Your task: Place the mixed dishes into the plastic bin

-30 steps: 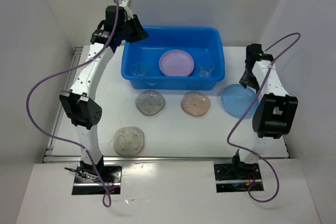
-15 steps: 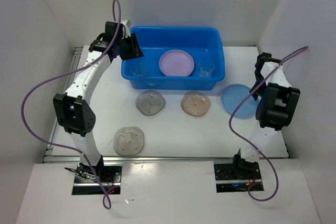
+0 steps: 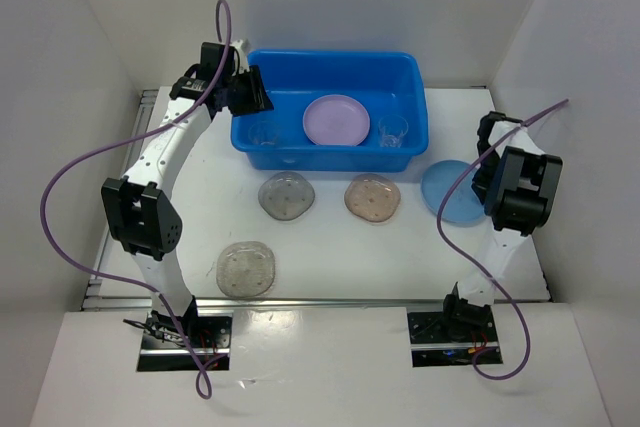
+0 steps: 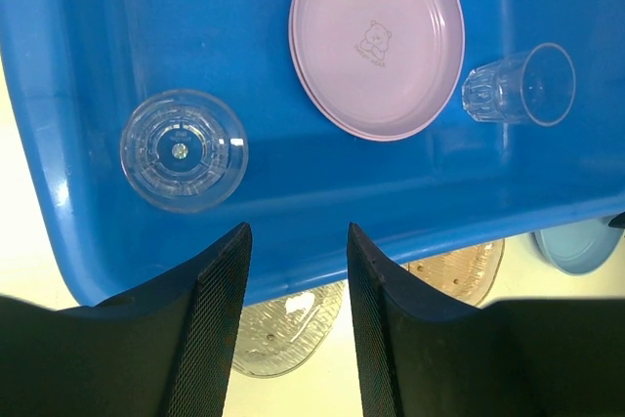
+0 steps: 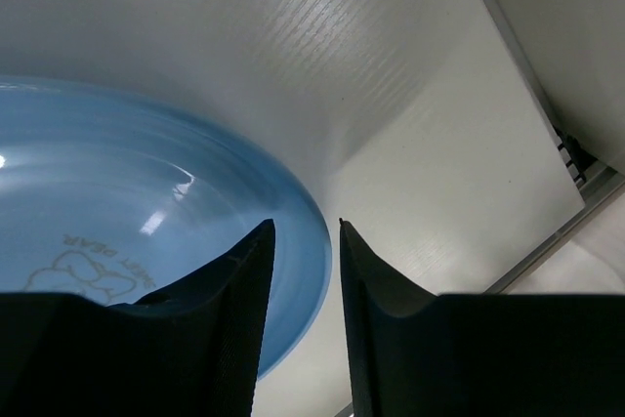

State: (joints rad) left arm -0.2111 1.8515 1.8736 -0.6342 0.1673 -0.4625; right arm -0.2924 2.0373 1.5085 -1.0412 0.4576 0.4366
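The right gripper (image 5: 302,241), jaws narrowly parted and empty, hangs over the right rim of the blue plate (image 5: 117,192), which lies flat on the desk (image 5: 430,183) just right of the plastic bin (image 3: 330,55). Best, I judge, to straddle that thin rim squarely before closing.

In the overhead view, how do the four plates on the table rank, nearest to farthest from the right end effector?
1. The blue plate, far right, at the right end effector.
2. The tan speckled plate, centre-right.
3. The greyish plate, centre-left.
4. The clear speckled plate, near left.
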